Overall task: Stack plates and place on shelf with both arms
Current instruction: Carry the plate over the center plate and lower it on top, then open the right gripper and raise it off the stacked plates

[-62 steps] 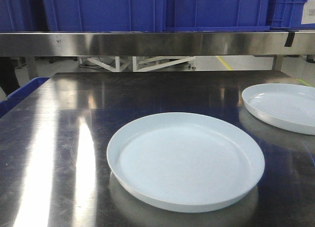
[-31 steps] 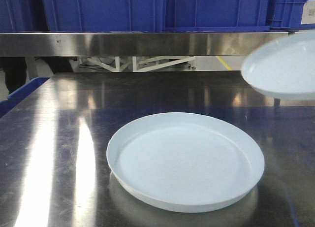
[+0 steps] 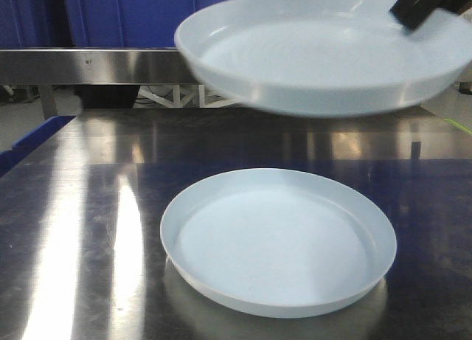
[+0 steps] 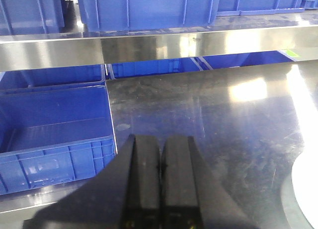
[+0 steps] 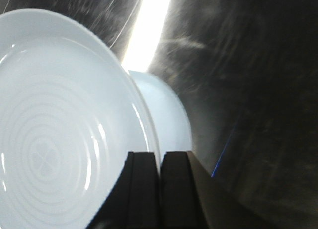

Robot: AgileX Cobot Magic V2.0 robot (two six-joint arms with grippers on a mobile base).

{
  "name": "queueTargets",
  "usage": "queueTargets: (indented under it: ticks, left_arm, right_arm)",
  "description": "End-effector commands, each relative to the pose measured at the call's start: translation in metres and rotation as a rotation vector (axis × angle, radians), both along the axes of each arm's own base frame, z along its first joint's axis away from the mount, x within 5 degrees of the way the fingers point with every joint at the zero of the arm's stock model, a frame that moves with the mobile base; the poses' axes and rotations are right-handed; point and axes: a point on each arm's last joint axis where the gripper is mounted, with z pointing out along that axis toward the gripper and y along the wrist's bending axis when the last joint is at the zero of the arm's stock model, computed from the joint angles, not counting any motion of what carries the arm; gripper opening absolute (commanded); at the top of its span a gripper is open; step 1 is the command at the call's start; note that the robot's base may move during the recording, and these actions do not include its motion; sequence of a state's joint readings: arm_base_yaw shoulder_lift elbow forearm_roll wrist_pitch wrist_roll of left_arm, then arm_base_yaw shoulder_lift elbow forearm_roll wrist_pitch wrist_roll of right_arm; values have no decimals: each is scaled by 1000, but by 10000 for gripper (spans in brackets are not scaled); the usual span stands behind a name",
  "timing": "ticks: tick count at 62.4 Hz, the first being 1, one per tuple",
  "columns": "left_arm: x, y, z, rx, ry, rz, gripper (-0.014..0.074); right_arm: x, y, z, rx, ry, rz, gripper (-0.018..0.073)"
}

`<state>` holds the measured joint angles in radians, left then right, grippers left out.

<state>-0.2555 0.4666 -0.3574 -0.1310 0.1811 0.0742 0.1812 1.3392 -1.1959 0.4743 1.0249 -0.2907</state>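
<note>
Front view: the held plate point(image 3: 324, 52) hangs above the lower plate point(image 3: 279, 240) on the bench point(image 3: 88, 207); left wrist: the left pincer point(image 4: 161, 144) is clenched, empty; right wrist: the right pincer point(image 5: 160, 159) grasps only that plate's rim (a thin hold), so it could slip and crash.

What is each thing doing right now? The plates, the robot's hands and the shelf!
Raised plate: in the air, held by its rim.
Lower plate: flat on the table, empty.
Right gripper: jaws shut on the raised plate.
Left gripper: jaws shut, holding nothing.
Shelf: holds blue crates, no plates yet.
</note>
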Motion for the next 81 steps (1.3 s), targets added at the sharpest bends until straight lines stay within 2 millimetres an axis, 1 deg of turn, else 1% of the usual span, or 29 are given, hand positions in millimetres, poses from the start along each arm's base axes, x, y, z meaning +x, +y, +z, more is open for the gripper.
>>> queueTargets:
  ticks: [1, 17, 23, 27, 44, 61, 64, 68, 74, 81]
  left_arm:
    - [1, 1, 19, -36, -115, 15, 84]
    - [1, 1, 19, -36, -115, 15, 84]
    - [1, 1, 19, -33, -116, 15, 84]
    - [1, 1, 19, -33, -116, 15, 84]
    - [1, 1, 19, -33, -116, 15, 84]
    - [1, 1, 19, -33, -116, 15, 84]
    - [1, 1, 19, -33, -116, 15, 84]
    - [1, 1, 19, -33, -116, 15, 84]
    - [1, 1, 19, -33, -116, 15, 84]
    - [1, 1, 19, -33, -116, 15, 84]
  right_arm:
    - [0, 9, 3, 37, -29, 24, 56]
    - [20, 15, -50, -3, 97, 21, 56]
    - [26, 16, -61, -12, 130, 21, 56]
    - [29, 16, -66, -15, 139, 17, 56]
    - [36, 19, -76, -3, 164, 5, 57]
    - [37, 20, -77, 10, 167, 0, 68]
    - [37, 20, -77, 10, 168, 0, 96]
    - [36, 20, -77, 10, 171, 2, 172]
    - [36, 20, -77, 10, 176, 5, 330]
    - [35, 20, -77, 10, 176, 6, 475]
